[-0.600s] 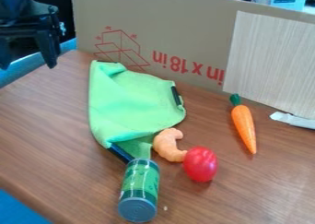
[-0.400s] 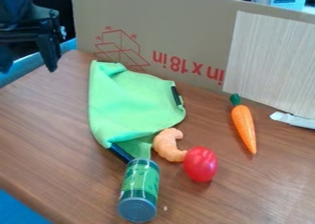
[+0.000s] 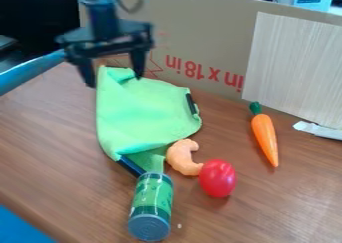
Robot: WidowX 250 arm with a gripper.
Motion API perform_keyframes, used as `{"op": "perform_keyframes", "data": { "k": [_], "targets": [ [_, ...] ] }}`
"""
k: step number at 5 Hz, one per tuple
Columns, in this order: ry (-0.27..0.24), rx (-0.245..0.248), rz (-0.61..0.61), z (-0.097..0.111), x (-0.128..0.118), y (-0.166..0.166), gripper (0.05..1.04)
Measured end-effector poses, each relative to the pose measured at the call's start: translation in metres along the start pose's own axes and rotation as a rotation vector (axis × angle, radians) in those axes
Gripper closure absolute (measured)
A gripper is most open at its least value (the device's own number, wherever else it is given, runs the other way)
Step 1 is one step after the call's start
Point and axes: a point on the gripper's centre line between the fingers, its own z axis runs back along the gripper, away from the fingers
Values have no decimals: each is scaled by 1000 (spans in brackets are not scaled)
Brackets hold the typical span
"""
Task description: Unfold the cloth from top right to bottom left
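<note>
The crumpled lime-green fabric cloth (image 3: 143,112) lay on the brown wooden table (image 3: 47,147); the black two-finger gripper (image 3: 113,82) hung over its far corner, fingers spread apart; the curved orange toy shrimp (image 3: 182,157) sat beside the cloth, near the shiny red oval toy (image 3: 218,178).

The bright green soft cloth with dark edging (image 3: 143,112) lies on the brown wood-grain table (image 3: 50,152). It is partly folded and wrinkled, with a raised fold at its upper left. A narrow part of it extends down, close to the green can (image 3: 152,199).
</note>
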Motion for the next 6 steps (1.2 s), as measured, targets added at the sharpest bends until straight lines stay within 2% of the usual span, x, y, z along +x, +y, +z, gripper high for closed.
{"op": "perform_keyframes", "data": {
  "k": [1, 2, 3, 4, 5, 6],
  "targets": [
    [-36, 27, 67, -24, 5, -41, 83],
    [-71, -13, 78, -34, 5, -60, 83],
    [-97, -91, 32, -40, 5, -69, 83],
    [-143, -124, -24, -42, 10, -73, 83],
    [-143, -97, -39, -60, 11, -72, 83],
    [-150, -105, -44, -67, 14, -82, 83]
  ]
}}
